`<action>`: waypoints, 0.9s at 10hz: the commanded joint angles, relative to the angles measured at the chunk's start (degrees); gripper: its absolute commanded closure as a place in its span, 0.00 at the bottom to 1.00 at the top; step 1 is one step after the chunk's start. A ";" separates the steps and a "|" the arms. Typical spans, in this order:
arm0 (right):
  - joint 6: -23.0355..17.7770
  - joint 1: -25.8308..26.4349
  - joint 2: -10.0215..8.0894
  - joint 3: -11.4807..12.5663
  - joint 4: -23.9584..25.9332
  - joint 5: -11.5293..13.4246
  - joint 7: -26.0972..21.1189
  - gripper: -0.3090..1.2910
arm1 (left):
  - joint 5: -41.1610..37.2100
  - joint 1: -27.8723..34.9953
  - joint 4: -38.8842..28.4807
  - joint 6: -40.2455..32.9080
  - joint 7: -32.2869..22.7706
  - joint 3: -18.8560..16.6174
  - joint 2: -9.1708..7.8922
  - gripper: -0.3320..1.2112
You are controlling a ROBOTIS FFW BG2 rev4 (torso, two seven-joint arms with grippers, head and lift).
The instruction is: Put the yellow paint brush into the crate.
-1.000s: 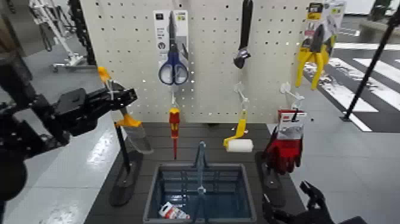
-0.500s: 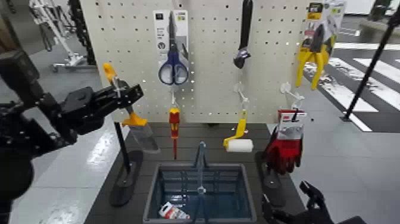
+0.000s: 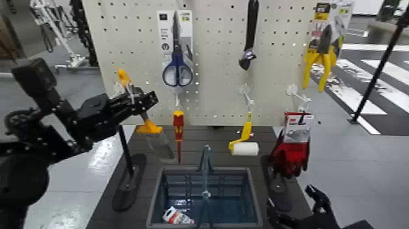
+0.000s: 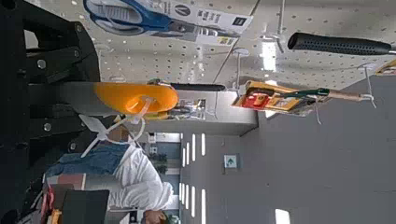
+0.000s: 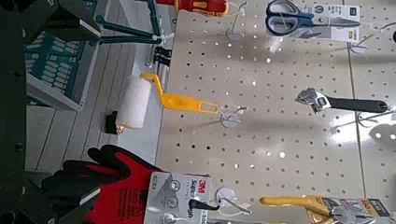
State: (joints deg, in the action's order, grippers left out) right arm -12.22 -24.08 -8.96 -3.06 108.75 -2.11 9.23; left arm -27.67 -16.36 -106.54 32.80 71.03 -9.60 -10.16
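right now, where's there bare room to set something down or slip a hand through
Bare board shows between the blue-handled scissors and the black-handled wrench; grey slatted floor shows between the white-cylinder roller and the grey-blue basket's rim. It's crowded where the yellow paint brush, in the left pincer, nears the red-and-yellow screwdriver.

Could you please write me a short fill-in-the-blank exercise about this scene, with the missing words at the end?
The left gripper is shut on the yellow paint ____.
The scissors hanging on the pegboard have ____ handles.
The roller hangs between the screwdriver and the red-and-black ____.
The right gripper is to the ____ of the crate, by the robot's own sides.

Missing words: brush; blue; gloves; right
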 commanded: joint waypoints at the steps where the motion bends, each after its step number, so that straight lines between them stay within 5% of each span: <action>1: 0.09 -0.01 0.09 -0.02 -0.03 0.00 0.00 0.28 | -1.60 0.37 3.09 -1.16 0.25 2.40 0.85 0.98; 9: 0.09 0.08 0.17 -0.11 -0.12 0.00 0.00 0.28 | -0.81 2.13 11.26 -2.83 1.04 3.36 2.60 0.98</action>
State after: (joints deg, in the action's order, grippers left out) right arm -12.14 -23.99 -8.78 -3.16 108.63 -2.11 9.23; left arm -28.93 -14.44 -96.04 29.99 72.02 -6.01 -7.70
